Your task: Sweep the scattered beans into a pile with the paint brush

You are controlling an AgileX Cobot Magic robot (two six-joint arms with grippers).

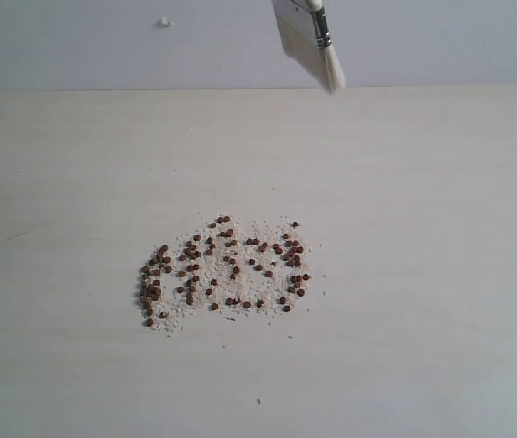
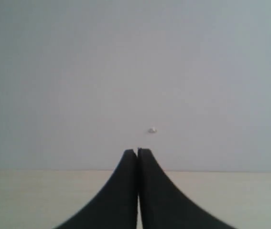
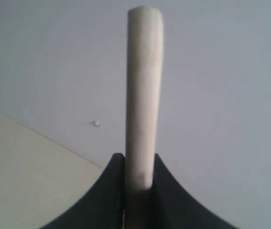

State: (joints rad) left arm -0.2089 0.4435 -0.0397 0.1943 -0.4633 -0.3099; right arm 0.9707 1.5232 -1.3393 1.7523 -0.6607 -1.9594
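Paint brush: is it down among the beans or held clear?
Held clear. The paint brush hangs bristles-down before the back wall, apart from the beans; the right gripper is shut on its handle.

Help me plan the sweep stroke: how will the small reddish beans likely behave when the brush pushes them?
The beans look tiny and round, so they will probably roll and scatter rather than slide together. Lying loose among pale crumbs on the smooth table, they likely weigh little; soft-looking bristles on the paint brush may skip some.
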